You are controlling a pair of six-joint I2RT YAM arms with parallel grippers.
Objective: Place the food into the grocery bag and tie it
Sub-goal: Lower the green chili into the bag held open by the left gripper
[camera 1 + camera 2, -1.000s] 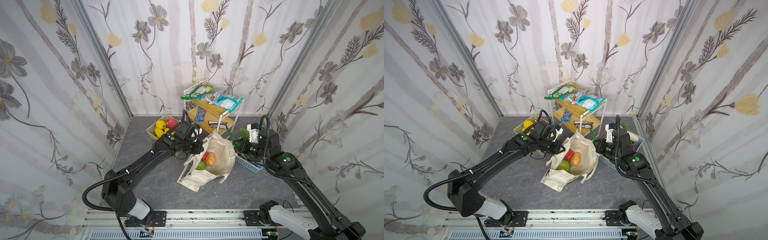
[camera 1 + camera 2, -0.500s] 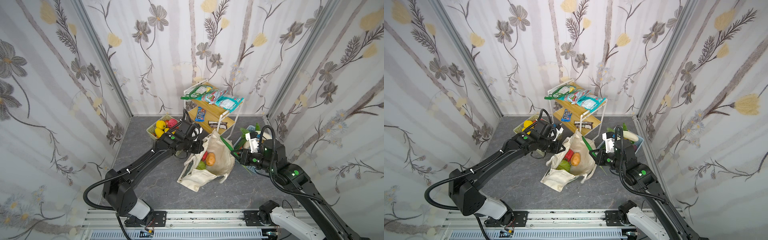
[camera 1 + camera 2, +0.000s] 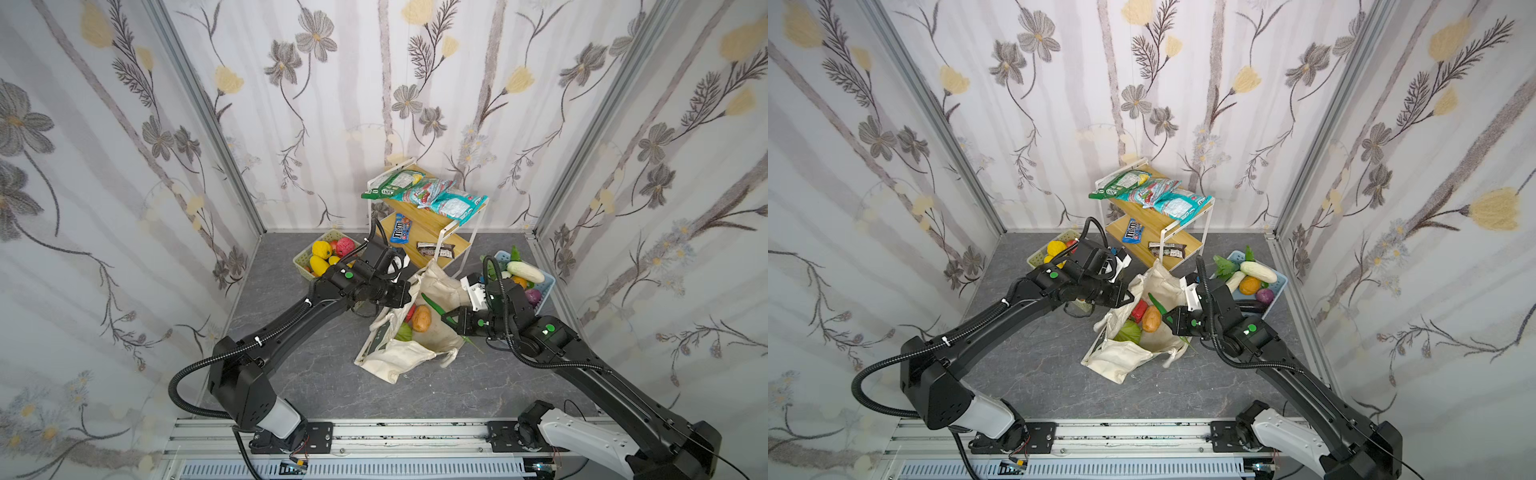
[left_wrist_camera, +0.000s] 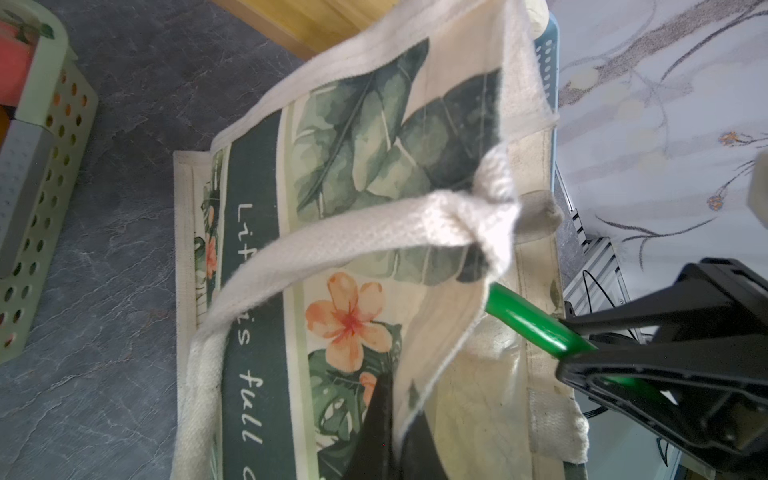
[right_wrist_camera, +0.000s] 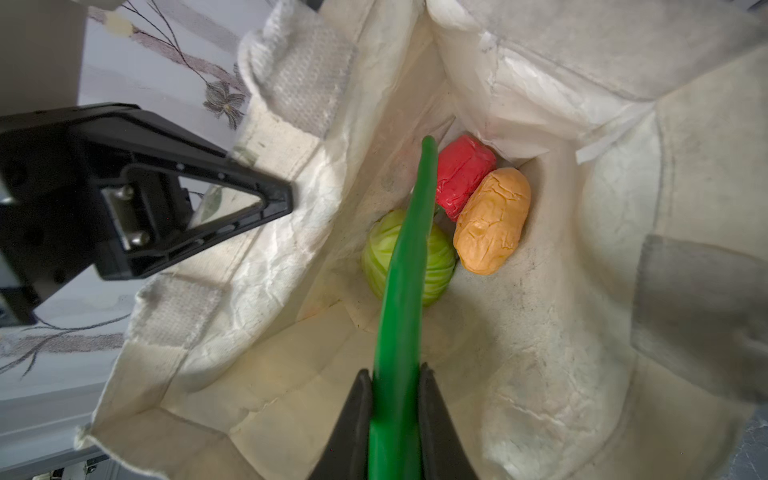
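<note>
**Evidently a two-arm job: one pincer props the bag, the other feeds it**

The grocery bag (image 3: 440, 286) slumps on its side near the middle of the table, its mouth turned up and toward the right edge. The left pincer (image 3: 409, 291) is closed tight on the cloth rim on the bag's left side. That grip looks meant to lift the soft canvas so the opening gapes instead of folding flat. One rope handle (image 4: 332, 253) lies across the printed face, with a knot in it.

The right pincer (image 5: 393, 374) is narrowed onto a long green vegetable (image 5: 409, 249), gripped partway along so the free end points down into the mouth. Holding it lengthwise should let it slide in without catching the rim.

At the bottom of the bag a cabbage (image 5: 440, 257), a red pepper (image 5: 461, 174) and a tan potato-like piece (image 5: 492, 220) lie touching one another.

More food waits in the blue basket (image 3: 546, 286) by the right edge and the pale green basket (image 3: 301, 259) toward the back left corner. By my reading the loading is only partway through and the bag is not yet tied shut.
</note>
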